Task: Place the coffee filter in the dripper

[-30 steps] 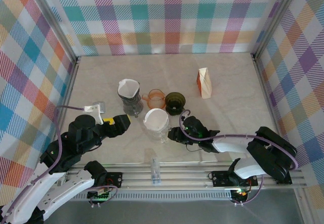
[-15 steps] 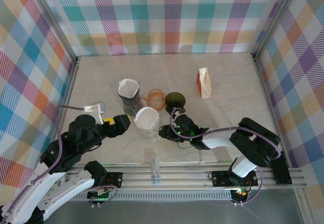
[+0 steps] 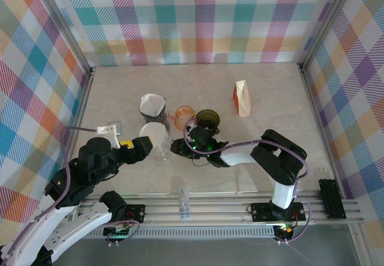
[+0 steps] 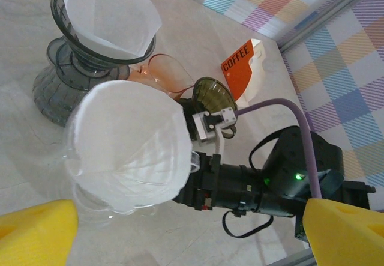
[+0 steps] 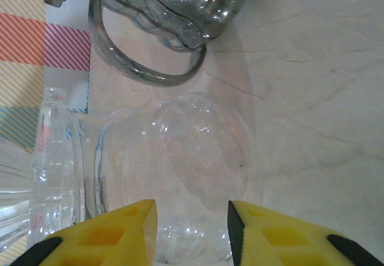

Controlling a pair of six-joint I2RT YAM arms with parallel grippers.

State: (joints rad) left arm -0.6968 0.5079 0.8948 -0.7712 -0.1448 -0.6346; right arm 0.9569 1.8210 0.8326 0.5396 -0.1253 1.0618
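Note:
A white coffee filter [image 3: 154, 135] [image 4: 126, 140] sits inside a clear glass dripper [image 3: 161, 151] [image 5: 186, 158]. My right gripper [image 3: 174, 148] [image 5: 192, 224] is part open against the lower part of this dripper, both yellow fingers on the same side of the glass. My left gripper [image 3: 139, 148] [image 4: 191, 227] stands wide open just left of it, holding nothing, with the filter's rim in front of its fingers. Behind stands a grey dripper [image 3: 155, 119] [image 4: 66, 80] [image 5: 174, 8] with its own white filter [image 3: 152, 104] [image 4: 108, 17].
An orange dripper [image 3: 185, 117] [image 4: 165, 74] and a dark olive dripper [image 3: 207, 120] [image 4: 213, 95] stand right of the grey one. A coffee box [image 3: 242, 98] [image 4: 246, 68] is at the back right. The metal rail [image 3: 228, 209] runs along the near edge.
My right gripper has slid left across the table, taking the clear dripper and its filter from the middle to just in front of the left gripper. The left arm has hardly moved.

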